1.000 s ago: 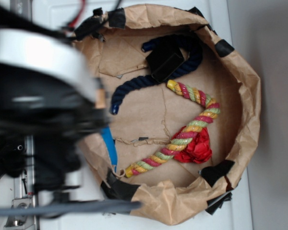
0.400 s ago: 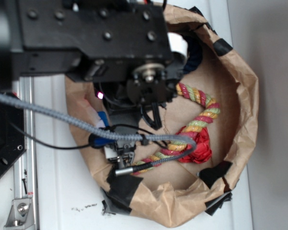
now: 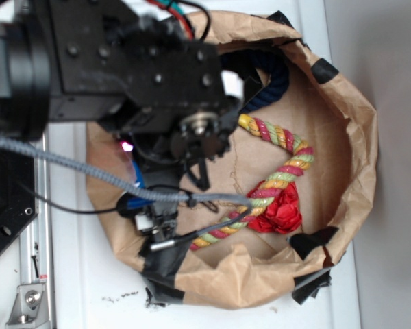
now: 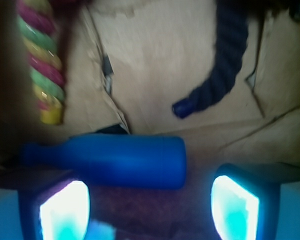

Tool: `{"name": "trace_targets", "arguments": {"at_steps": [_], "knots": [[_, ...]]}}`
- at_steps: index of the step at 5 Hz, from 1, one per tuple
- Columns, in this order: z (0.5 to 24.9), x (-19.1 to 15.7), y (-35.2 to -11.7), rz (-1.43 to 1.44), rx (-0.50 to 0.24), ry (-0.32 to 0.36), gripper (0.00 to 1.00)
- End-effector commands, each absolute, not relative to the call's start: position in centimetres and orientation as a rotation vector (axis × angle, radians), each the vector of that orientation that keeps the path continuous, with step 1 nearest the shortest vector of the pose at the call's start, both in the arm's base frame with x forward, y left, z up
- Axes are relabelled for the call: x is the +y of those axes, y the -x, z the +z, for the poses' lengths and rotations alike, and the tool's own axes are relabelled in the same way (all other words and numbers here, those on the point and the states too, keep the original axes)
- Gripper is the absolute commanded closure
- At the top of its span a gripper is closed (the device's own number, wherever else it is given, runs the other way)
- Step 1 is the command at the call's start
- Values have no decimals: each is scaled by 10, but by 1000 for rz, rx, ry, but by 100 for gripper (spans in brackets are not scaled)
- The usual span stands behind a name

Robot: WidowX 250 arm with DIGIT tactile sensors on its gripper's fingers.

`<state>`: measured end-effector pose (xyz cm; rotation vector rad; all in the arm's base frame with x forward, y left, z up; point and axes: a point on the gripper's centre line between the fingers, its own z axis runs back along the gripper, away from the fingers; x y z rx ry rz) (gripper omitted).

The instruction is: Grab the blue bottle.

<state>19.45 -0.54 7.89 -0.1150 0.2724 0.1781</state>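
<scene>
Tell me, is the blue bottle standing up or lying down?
Lying down. In the wrist view the blue bottle stretches sideways across the brown paper, narrow neck pointing left, wide end right.

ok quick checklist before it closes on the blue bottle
1. Target in view: ok, the blue bottle lies on its side just ahead of the gripper.
2. Jaws apart: ok, both fingertips show with a gap between them.
3. Bottle between the jaws: not ok, it sits beyond the tips and offset toward one finger.
4. Navy rope clear of the bottle: ok, apart.
5. Colourful rope clear: ok, apart.
6. Height above the bag floor: cannot tell.
</scene>
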Motion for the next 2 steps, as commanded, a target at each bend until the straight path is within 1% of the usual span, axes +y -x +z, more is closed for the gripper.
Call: {"name": "trace_targets", "arguments": {"at_steps": [1, 2], "knots": [[143, 19, -223, 239, 99, 156, 0], [151, 32, -232, 272, 82, 167, 0]]}}
